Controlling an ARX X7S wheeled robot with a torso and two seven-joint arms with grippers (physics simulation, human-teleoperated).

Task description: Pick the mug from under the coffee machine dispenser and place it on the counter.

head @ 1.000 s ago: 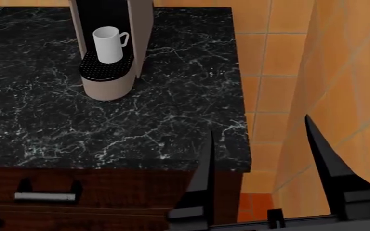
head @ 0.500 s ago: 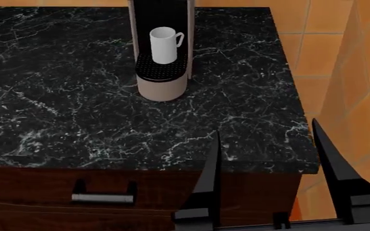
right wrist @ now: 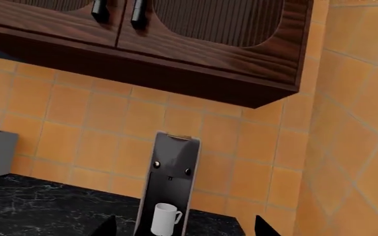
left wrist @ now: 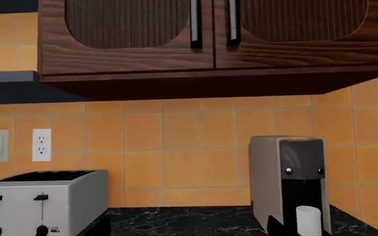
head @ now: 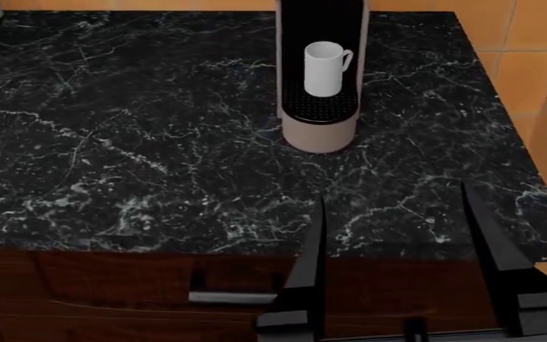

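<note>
The white mug (head: pixel 323 68) stands upright on the perforated drip tray of the coffee machine dispenser (head: pixel 320 132), handle to the right, at the back of the black marble counter (head: pixel 140 164). My right gripper (head: pixel 399 263) is open and empty. It hangs over the counter's front edge, well short of the mug. In the right wrist view the mug (right wrist: pixel 165 220) sits in the machine (right wrist: pixel 173 167) between the spread fingertips of the gripper (right wrist: pixel 185 230). In the left wrist view the left gripper (left wrist: pixel 187 231) is open and empty, with the mug (left wrist: pixel 308 220) and machine (left wrist: pixel 287 182) off to one side.
A silver toaster (left wrist: pixel 38 201) stands on the counter, left of the machine, below a wall outlet (left wrist: pixel 41 144). Dark wood cabinets (left wrist: pixel 208 39) hang above. An orange tiled wall (head: pixel 544 78) borders the counter's right end. A drawer with a silver handle (head: pixel 231 298) is under the front edge.
The head view has shifted, so the counter, machine and mug now sit further right in it. The right gripper keeps its place in the view and stays open.
</note>
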